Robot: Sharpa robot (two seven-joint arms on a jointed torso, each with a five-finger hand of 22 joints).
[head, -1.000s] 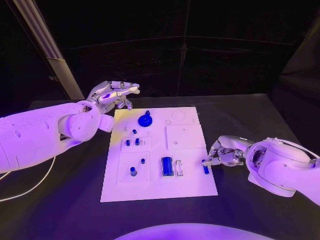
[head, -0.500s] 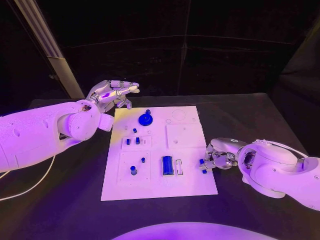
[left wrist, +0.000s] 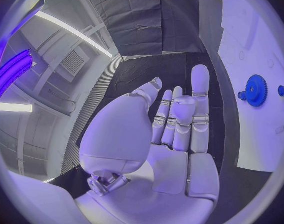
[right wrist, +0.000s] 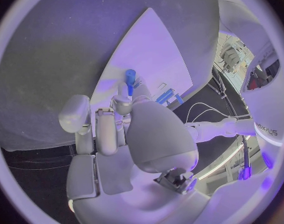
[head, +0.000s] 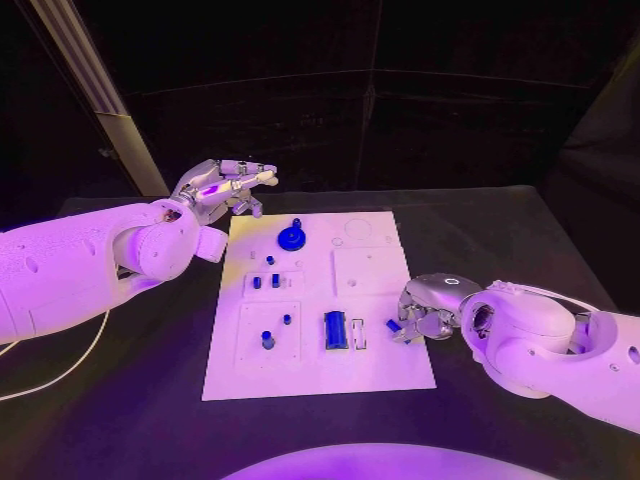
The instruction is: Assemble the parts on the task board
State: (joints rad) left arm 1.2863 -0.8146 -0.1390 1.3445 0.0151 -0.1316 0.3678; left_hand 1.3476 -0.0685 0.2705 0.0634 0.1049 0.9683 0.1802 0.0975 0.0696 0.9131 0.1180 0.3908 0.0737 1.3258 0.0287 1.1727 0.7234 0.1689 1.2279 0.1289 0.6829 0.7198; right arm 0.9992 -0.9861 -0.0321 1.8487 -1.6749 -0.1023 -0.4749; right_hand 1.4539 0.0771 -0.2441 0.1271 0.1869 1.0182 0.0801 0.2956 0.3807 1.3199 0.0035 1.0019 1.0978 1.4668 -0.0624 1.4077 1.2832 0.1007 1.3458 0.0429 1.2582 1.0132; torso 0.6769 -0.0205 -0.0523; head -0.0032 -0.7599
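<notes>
The right robot hand [head: 424, 318] hangs over the near right part of the task board [head: 378, 275], its fingers drawn together on a small blue peg [head: 392, 326]; in the right wrist view the peg [right wrist: 129, 77] stands out beyond the fingertips [right wrist: 122, 100], pinched between them, with the white board below it. The step in hand looks to be carrying this part to its seat on the board. The next move probably calls for lining the peg up over a free hole, bringing it upright and lowering it straight, since a tilted peg would likely jam at the rim; which hole is meant cannot be told. Just beside the held peg, toward the board's middle, a larger blue block [head: 335, 331] lies in its recess next to an empty, outlined slot. The left robot hand [head: 222, 189] is held up off the desk [head: 493, 230] beyond the board's far left corner, fingers loosely spread and holding nothing, with the blue gear [head: 291, 237] on the board's far end near it.
</notes>
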